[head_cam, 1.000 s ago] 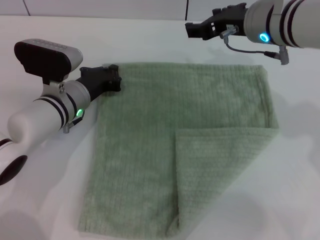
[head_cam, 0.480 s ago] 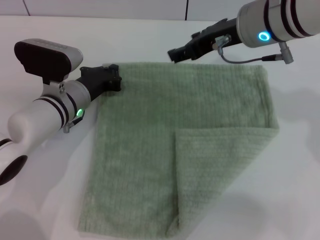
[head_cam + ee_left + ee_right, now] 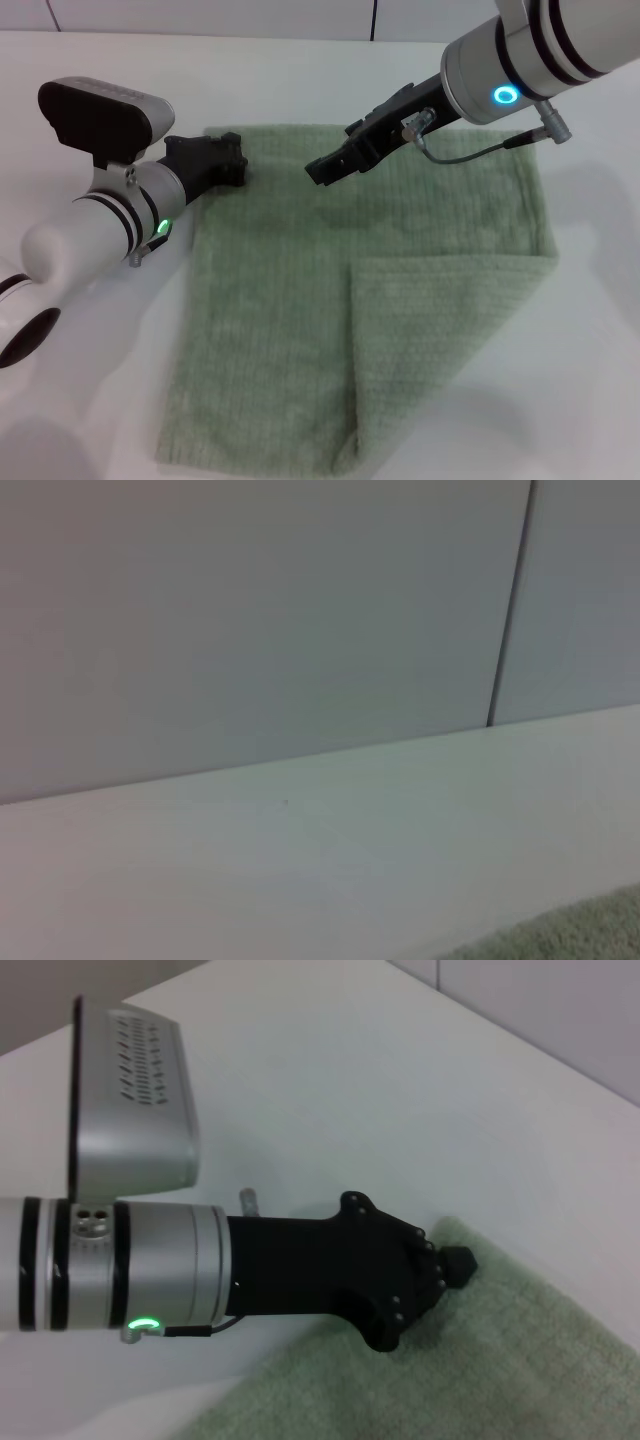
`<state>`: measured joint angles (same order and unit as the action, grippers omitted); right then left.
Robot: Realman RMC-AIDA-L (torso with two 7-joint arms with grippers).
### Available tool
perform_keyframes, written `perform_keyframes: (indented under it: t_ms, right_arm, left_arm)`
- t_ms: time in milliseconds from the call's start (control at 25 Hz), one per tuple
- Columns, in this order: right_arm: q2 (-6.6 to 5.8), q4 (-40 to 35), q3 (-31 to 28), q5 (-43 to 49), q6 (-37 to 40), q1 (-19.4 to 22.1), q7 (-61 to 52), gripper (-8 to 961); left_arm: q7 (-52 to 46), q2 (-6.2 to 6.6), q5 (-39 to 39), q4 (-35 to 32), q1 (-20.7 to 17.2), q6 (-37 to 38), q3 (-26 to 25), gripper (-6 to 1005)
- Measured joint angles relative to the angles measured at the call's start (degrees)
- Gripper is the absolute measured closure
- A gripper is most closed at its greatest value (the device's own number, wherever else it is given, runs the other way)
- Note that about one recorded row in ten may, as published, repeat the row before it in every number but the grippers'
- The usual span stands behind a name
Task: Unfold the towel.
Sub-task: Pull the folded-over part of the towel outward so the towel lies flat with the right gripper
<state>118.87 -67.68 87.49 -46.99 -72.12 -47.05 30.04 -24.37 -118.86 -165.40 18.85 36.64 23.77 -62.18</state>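
Note:
The pale green towel (image 3: 400, 215) lies flat on the white table (image 3: 300, 80), with its near right corner folded back over itself (image 3: 440, 320). My left gripper (image 3: 232, 160) is at the towel's far left corner and is shut on it; the corner lies flat at the black fingers. The right wrist view shows this gripper (image 3: 455, 1262) at the towel's edge (image 3: 480, 1380). My right gripper (image 3: 322, 168) hovers over the far middle of the towel, pointing toward the left gripper. A strip of towel (image 3: 585, 930) shows in the left wrist view.
A white wall with a dark vertical seam (image 3: 508, 610) stands behind the table. Bare table surface surrounds the towel on all sides.
My right arm has swung down and to the left, from beyond the towel's far edge to above its far middle. The far left corner still lies flat at the left gripper.

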Motion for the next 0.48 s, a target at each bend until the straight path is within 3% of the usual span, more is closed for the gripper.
perform_keyframes:
  t_ms: [480]
  right_arm:
    - [0.05,8.2,-0.3,-1.3,-1.2,-4.0,3.3,208]
  left_arm:
    - [0.0,-0.05,0.0,-0.3,0.6,-0.6,0.6,1001]
